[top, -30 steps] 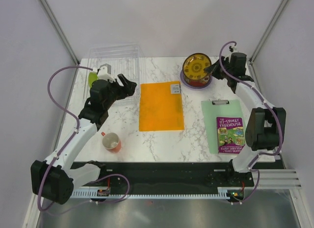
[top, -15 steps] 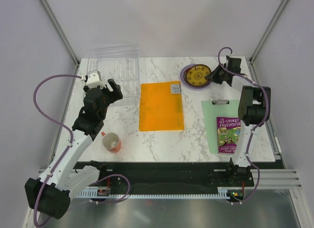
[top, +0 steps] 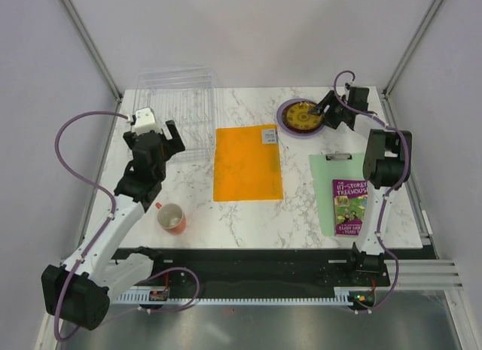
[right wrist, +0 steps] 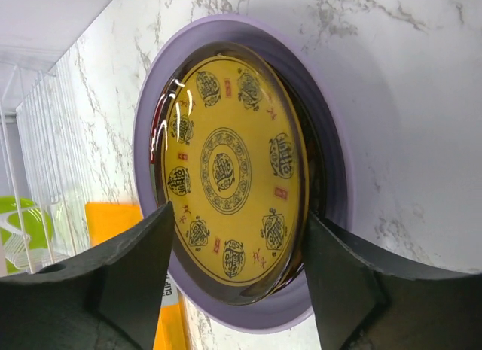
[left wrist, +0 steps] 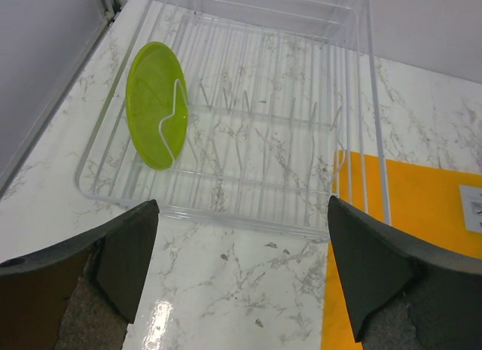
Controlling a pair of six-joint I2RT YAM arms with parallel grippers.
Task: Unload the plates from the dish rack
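Now the right gripper (top: 325, 109) has let go. A second ago it held the yellow plate (right wrist: 226, 169) up on edge over the stack at the far right of the table (top: 301, 207), and half a second ago it was laying the plate down. The plate now lies face up, still slightly tilted, on the dark red plate (right wrist: 316, 177), of which only a dark rim shows. Both sit inside the big lavender plate (right wrist: 331, 162). The right fingers stand apart on either side of the stack's near edge, and I cannot tell whether they still brush the yellow rim.

Over on the left, the left gripper (left wrist: 242, 205) has drawn back from above the dish rack (left wrist: 286, 117). It now hangs just off the rack's near left corner, with its fingers spread wide and nothing between them; they have opened a little further over the last second. The green plate (left wrist: 156, 101) is the only plate left in the rack. It stands on edge at the left end, leaning on a wire divider. A second ago I could see it from above, but now the arm's wrist hides it from that side.

Nothing else has shifted. The orange folder (top: 247, 163) lies in the middle, just right of the rack. The red mug (top: 172, 217) sits near the left arm, and the purple book (top: 354, 207) rests on its pale green clipboard (top: 331, 173) at the right.
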